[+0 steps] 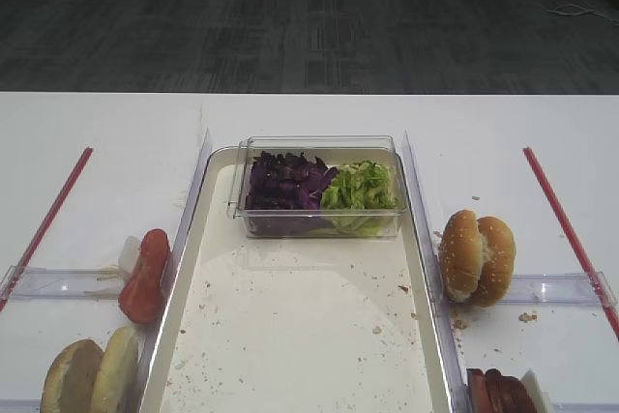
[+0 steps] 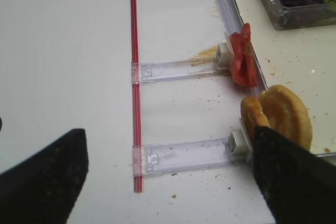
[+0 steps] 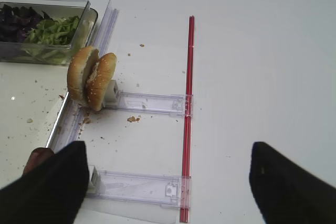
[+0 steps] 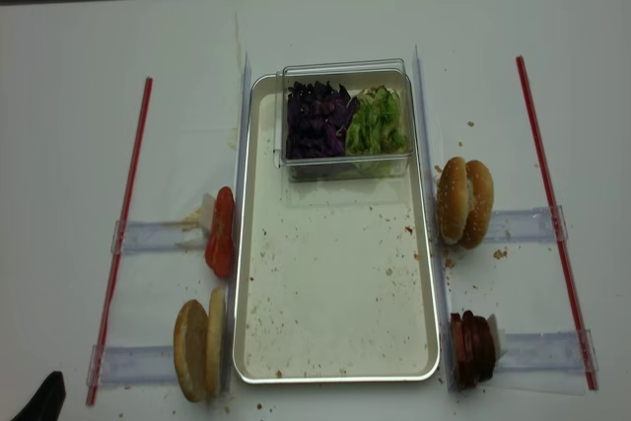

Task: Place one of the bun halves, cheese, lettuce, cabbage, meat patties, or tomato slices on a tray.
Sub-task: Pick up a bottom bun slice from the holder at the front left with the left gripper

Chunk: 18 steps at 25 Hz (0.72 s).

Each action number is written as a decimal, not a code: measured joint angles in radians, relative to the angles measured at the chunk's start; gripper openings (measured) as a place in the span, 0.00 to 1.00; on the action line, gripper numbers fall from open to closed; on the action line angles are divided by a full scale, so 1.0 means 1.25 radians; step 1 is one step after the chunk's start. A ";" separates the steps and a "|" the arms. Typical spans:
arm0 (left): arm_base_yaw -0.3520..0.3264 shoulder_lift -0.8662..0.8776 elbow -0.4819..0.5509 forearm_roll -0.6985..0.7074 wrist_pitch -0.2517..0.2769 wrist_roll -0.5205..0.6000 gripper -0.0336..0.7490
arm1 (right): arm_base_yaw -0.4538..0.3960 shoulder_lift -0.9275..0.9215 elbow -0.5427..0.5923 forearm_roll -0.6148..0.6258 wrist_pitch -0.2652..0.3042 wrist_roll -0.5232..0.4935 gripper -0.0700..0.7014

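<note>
The off-white tray [image 4: 335,283] lies mid-table, bare but for crumbs and a clear box of purple cabbage [image 4: 315,120] and green lettuce [image 4: 377,123]. Left of the tray, two bun halves [image 4: 200,344] stand on edge in a holder, with tomato slices [image 4: 221,232] behind them. Meat patties [image 4: 471,347] stand to the tray's right. Cheese is out of view. My left gripper [image 2: 168,182] hovers open over the bare table just left of the bun halves [image 2: 278,114]. My right gripper [image 3: 170,187] is open too, to the right of the patties [image 3: 38,158].
A whole sesame bun [image 4: 464,201] stands on edge right of the tray. Red rods [image 4: 120,234] [image 4: 554,214] with clear plastic holder strips [image 2: 184,156] run along both sides. The white table ends at the far edge, with dark carpet beyond.
</note>
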 joint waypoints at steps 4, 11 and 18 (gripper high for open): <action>0.000 0.000 0.000 0.000 0.000 0.000 0.83 | 0.000 0.000 0.000 0.000 0.000 0.000 0.93; 0.000 0.000 0.000 0.000 0.000 0.000 0.83 | 0.000 0.000 0.000 0.000 0.000 0.000 0.93; 0.000 0.000 0.000 0.000 0.000 0.000 0.83 | 0.000 0.000 0.000 0.000 0.000 0.000 0.93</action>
